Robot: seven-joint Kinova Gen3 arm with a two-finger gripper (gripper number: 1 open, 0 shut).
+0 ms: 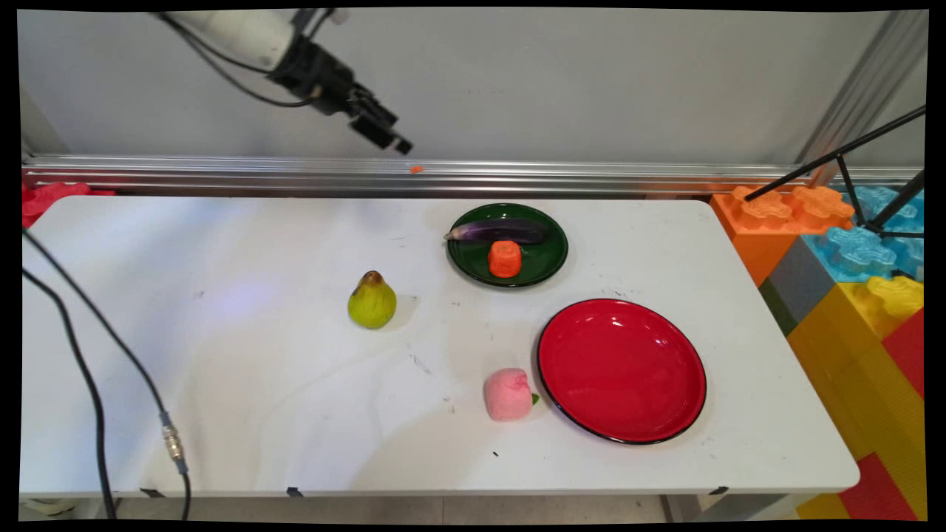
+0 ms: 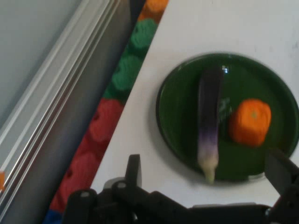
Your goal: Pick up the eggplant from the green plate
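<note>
Eggplant (image 1: 502, 230) is the thing the claw is looking at most, and it is lying on the green plate (image 1: 550, 255) near the back of the white table (image 1: 222, 384). An orange toy fruit (image 1: 505, 258) is sitting on the same plate, just beside the eggplant on its near side. In the hand view the eggplant (image 2: 209, 123) is stretching across the green plate (image 2: 177, 112), with its pale tip at the plate's edge, and the orange toy fruit (image 2: 250, 121) is sitting next to it.

The black claw (image 1: 392, 139) is hanging high up in front of the wall, well above the table and to the left of the green plate. It is holding nothing. In the hand view its 2 fingers (image 2: 133, 170) are standing wide apart, 1 low on the left and 1 at the right edge.

A big red plate (image 1: 621, 369) is lying closer to the front. A pink toy peach (image 1: 508, 394) is sitting just beside its left rim. A green pear (image 1: 372, 300) is standing by itself farther left. Big colourful blocks (image 1: 857, 295) are piled past the table's right end.
</note>
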